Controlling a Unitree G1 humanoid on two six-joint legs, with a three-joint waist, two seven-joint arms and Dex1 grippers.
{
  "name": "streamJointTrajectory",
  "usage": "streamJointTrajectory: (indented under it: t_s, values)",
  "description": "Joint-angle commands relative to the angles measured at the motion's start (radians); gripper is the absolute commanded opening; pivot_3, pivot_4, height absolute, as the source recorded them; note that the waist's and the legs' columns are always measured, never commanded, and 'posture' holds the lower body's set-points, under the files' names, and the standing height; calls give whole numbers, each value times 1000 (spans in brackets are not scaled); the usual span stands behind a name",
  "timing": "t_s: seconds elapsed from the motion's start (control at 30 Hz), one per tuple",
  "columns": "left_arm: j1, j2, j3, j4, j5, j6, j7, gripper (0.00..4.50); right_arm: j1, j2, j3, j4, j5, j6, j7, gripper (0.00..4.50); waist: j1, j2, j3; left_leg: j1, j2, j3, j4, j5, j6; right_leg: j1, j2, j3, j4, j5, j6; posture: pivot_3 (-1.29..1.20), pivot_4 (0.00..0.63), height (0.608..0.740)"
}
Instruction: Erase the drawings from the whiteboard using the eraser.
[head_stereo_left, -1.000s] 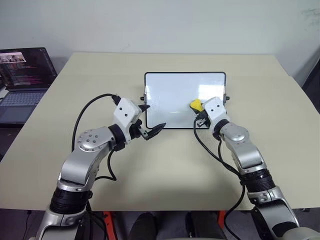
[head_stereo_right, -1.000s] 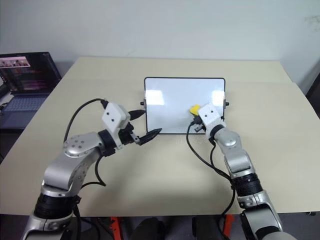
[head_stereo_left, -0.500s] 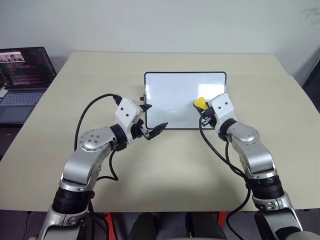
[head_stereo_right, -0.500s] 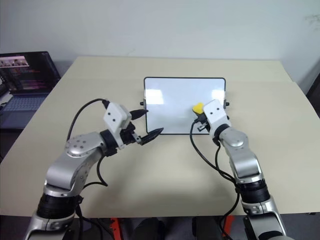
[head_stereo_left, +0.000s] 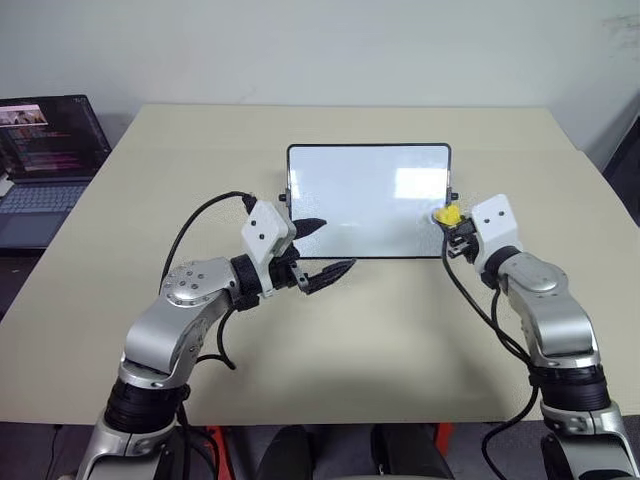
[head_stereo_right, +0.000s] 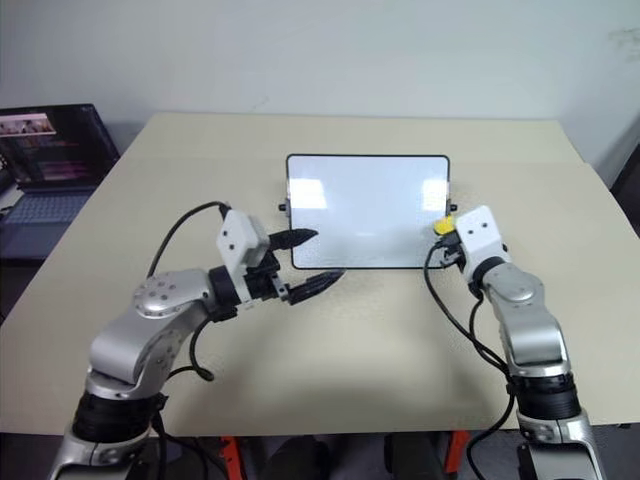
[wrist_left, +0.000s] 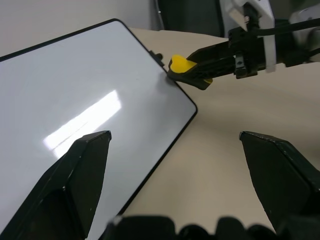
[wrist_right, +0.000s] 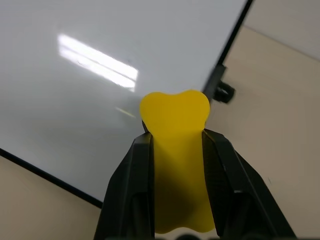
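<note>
Whiteboard stands at centre frame on the beige table, its surface plain white with glare patches, no marks discernible. Right gripper sits at the board's right edge, right of centre, fingers clamped on the yellow eraser by the small black knob. Left gripper hovers at the board's lower left corner, fingers spread apart, holding nothing; laptop sits at upper left.
</note>
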Motion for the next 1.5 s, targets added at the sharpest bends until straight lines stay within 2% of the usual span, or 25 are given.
streamJointTrajectory:
  t_s: [0.03,0.57,1.2,1.33,1.5]
  values:
    - [-2,17,-1,-47,-48,15,-36,4500,17,-11,-57,-62,24,51,-12,1102,0,0,0,0,0,0,0,0,0,0,0,0,0,0,0,0,150,740]
    - [15,62,-8,-42,-61,2,-89,4500,31,36,-198,-138,113,428,-91,1102,0,0,0,0,0,0,0,0,0,0,0,0,0,0,0,0,150,740]
    - [5,52,-11,-24,-52,-7,-81,4500,14,43,-174,-111,142,436,-121,1102,0,0,0,0,0,0,0,0,0,0,0,0,0,0,0,0,150,740]
    - [11,49,-13,-32,-53,-5,-74,4500,10,49,-178,-99,149,432,-128,2154,0,0,0,0,0,0,0,0,0,0,0,0,0,0,0,0,150,740]
    - [8,49,-11,-32,-54,-3,-70,4500,11,45,-174,-90,156,423,-133,3948,0,0,0,0,0,0,0,0,0,0,0,0,0,0,0,0,150,740]
